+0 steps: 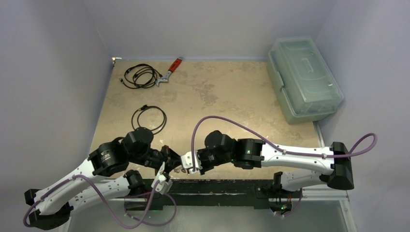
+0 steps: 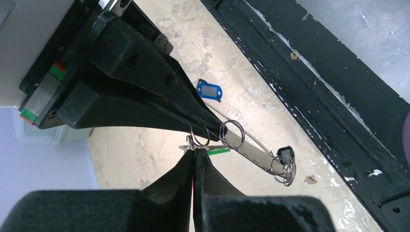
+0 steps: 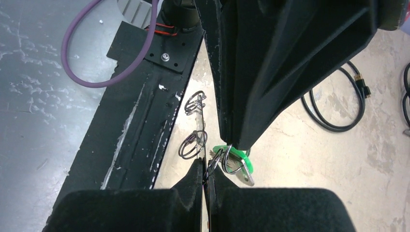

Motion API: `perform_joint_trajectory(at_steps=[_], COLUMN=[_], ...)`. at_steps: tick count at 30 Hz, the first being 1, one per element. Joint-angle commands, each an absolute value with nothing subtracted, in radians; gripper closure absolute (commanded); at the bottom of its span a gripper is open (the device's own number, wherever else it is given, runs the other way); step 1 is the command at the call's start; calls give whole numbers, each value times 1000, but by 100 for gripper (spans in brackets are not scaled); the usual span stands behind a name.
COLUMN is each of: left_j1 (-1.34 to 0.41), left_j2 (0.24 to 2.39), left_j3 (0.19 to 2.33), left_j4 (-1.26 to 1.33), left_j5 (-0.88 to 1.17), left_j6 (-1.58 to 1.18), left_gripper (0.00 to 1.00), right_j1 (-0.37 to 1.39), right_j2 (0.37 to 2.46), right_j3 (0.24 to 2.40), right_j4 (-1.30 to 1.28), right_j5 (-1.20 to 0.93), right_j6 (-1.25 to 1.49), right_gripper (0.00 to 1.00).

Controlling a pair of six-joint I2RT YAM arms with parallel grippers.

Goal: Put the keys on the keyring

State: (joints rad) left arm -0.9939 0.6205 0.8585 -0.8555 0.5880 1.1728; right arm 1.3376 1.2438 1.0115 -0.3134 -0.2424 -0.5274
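My two grippers meet tip to tip near the table's front edge. My left gripper [image 1: 168, 162] [image 2: 196, 151] is shut on the small split ring of the green-tagged key [image 2: 218, 151] [image 3: 237, 154]. My right gripper [image 1: 181, 165] [image 3: 207, 168] is shut on the thin wire of the keyring [image 2: 251, 150], held well above the table. Small metal rings [image 3: 193, 144] dangle along it. The dark-tagged key [image 2: 286, 153] hangs at the loop's far end. The blue-tagged key [image 2: 209, 90] lies loose on the table beyond the grippers.
A black rail [image 1: 217, 186] runs along the front edge just in front of the grippers. Coiled black cables [image 1: 140, 76] [image 1: 149, 118] and a red-handled wrench [image 1: 170, 71] lie at the back left. A clear plastic box [image 1: 304, 79] stands at the back right.
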Motion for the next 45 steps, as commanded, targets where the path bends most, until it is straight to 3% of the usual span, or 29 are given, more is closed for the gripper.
perform_joint_trajectory(at_steps=[1, 13, 33, 45], left_j1=[-1003, -1014, -1043, -1054], left_j2=[650, 689, 690, 717], left_j3=[919, 959, 948, 976], left_j4=[-896, -955, -937, -947], left_j5=[596, 654, 518, 552], left_j6=[1178, 1192, 1170, 1163], left_gripper=[100, 100, 100, 100], right_j1=[1351, 1352, 1363, 1373], right_j2=[1238, 1239, 1236, 1234], right_j3=[1046, 1053, 1062, 1056], right_j4=[-289, -284, -306, -299], right_j5=[-198, -189, -224, -229], right_j6=[-535, -552, -539, -541], right_gripper=[100, 100, 100, 100])
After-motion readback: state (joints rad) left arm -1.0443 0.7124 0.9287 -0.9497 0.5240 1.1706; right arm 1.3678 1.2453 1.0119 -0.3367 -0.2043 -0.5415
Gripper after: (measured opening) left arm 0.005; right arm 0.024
